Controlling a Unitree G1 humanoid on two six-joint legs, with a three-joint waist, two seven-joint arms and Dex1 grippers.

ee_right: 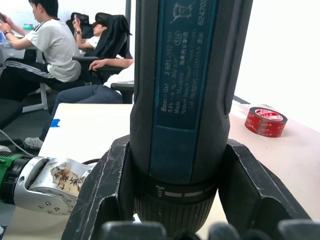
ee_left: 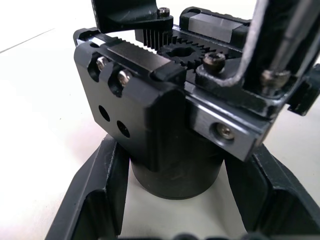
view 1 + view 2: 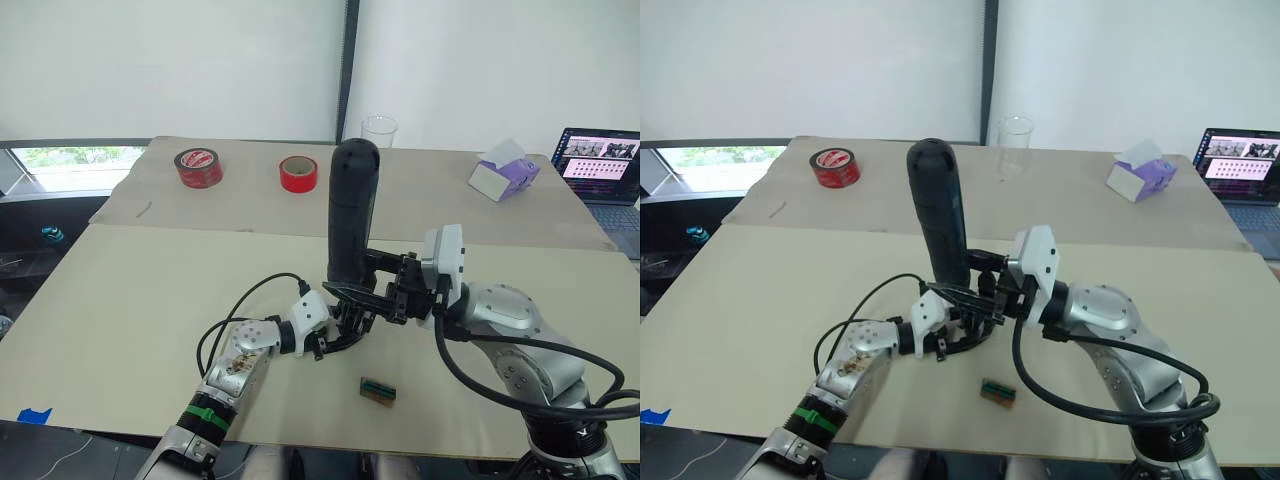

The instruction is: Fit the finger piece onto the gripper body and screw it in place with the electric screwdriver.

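- While our right hand [image 1: 175,220] clamps the electric screwdriver [image 3: 352,210] between its two black fingers [image 1: 102,195], the tool stands upright near the middle of the worktop [image 3: 130,300], towards its near edge; it is a thick, smooth black cylinder with a rounded top and a ribbed collar low down.
- Our left hand [image 2: 175,210] closes its matte black fingers [image 2: 95,195] around the round base of the gripper body [image 2: 165,115], holding it just under the screwdriver.
- We see the gripper body as a blocky black assembly with toothed racks, a small gear, bright metal rails and silver screw heads; its pointed finger we cannot make out clearly.
- The finger piece is on the gripper body, under the screwdriver.
- Close to the worktop's near edge, just beside both hands, lies a flat green-brown rectangular piece [image 3: 377,390].
- Towards the far edge stand two red tape rolls [image 3: 198,167], a clear cup [image 3: 379,131] and a purple-and-white box [image 3: 504,171].
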